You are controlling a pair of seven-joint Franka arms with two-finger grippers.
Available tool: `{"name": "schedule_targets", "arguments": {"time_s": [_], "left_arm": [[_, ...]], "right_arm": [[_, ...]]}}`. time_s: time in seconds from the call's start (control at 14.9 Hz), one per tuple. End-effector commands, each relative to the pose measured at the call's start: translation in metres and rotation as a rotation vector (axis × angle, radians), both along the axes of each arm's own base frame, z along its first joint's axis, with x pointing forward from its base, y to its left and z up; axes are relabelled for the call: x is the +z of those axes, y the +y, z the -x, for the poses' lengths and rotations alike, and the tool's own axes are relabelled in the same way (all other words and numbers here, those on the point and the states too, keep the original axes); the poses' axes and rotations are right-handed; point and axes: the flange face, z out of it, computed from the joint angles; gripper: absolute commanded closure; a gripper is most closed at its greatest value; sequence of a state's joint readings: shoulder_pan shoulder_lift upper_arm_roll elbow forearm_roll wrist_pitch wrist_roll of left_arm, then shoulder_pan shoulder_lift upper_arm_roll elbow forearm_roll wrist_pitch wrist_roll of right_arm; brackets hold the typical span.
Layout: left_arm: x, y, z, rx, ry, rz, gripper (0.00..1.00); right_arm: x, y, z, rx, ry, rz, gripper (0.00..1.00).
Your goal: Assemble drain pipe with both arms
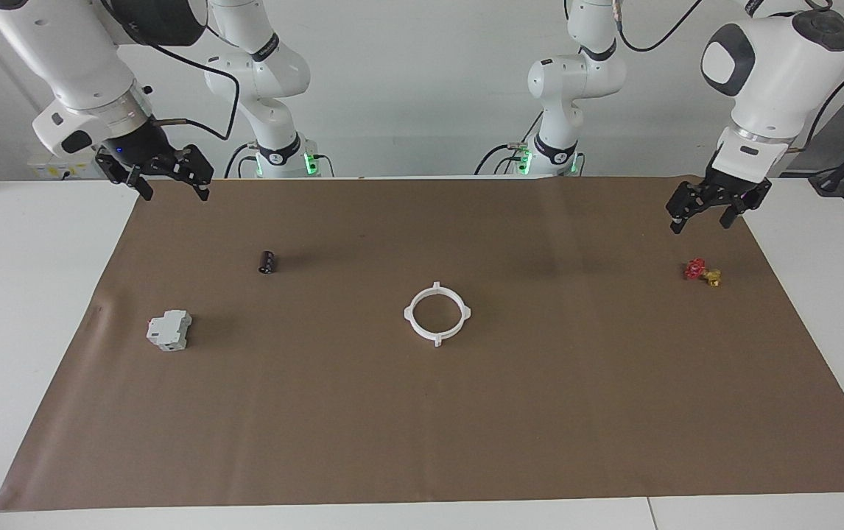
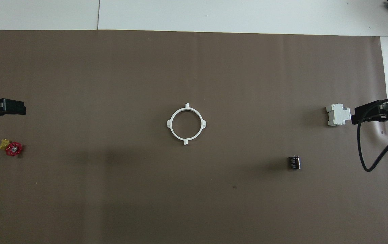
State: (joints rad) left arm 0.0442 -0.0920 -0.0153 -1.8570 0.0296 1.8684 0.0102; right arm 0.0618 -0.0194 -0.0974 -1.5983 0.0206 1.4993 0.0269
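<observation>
The drain pipe [image 1: 437, 313] [image 2: 186, 124], a thin white plastic ring with small tabs jutting from its rim, lay flat and closed into a full circle at the middle of the matte brown paper sheet [image 1: 422, 427] [image 2: 112, 67] covering the white counter [image 1: 24, 294] [image 2: 214, 15]. Both arms hung clear of it, raised at the sheet's ends. The left gripper [image 1: 702, 217] [image 2: 7, 107], black and two-fingered, hovered over the sheet's edge at the left arm's end, its jaws spread and holding nothing; a small red-and-yellow valve [image 1: 702, 272] [image 2: 11, 147] sat on the paper near it. The right gripper [image 1: 171, 184] [image 2: 370, 113] hung over the sheet's corner at the right arm's end, jaws likewise apart and empty. On that side rested a boxy grey-white block [image 1: 169, 330] [image 2: 338, 114] and, nearer the robots, a stubby black cylinder [image 1: 268, 262] [image 2: 294, 162] lying on its side.
</observation>
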Motion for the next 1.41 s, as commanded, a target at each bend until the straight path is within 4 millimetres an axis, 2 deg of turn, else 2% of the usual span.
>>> {"name": "schedule_targets", "arguments": {"time_s": [0.0, 0.07, 0.13, 0.2, 0.34, 0.54, 0.94, 1.35], "left_arm": [[0.016, -0.003, -0.006, -0.016, 0.048, 0.012, 0.00], [0.023, -0.015, -0.011, -0.034, 0.089, 0.012, 0.00], [0.041, -0.029, -0.013, -0.057, 0.106, 0.014, 0.00], [0.059, -0.034, -0.011, -0.064, 0.111, 0.017, 0.00], [0.067, -0.038, -0.005, -0.071, 0.127, 0.018, 0.00], [0.064, -0.043, 0.002, -0.070, 0.128, 0.018, 0.00], [0.066, -0.047, 0.002, -0.082, 0.122, 0.018, 0.00], [0.065, -0.062, 0.006, -0.112, 0.122, 0.016, 0.00]], "right_arm": [[0.004, -0.003, 0.002, 0.008, -0.012, -0.021, 0.00], [0.004, -0.003, 0.002, 0.008, -0.012, -0.021, 0.00], [0.004, -0.003, 0.002, 0.008, -0.012, -0.021, 0.00], [0.004, -0.003, 0.002, 0.008, -0.012, -0.021, 0.00], [0.004, -0.003, 0.002, 0.007, -0.012, -0.021, 0.00], [0.004, -0.003, 0.002, 0.008, -0.012, -0.021, 0.00], [0.004, -0.003, 0.002, 0.007, -0.012, -0.021, 0.00], [0.004, -0.003, 0.002, 0.007, -0.012, -0.021, 0.00]]}}
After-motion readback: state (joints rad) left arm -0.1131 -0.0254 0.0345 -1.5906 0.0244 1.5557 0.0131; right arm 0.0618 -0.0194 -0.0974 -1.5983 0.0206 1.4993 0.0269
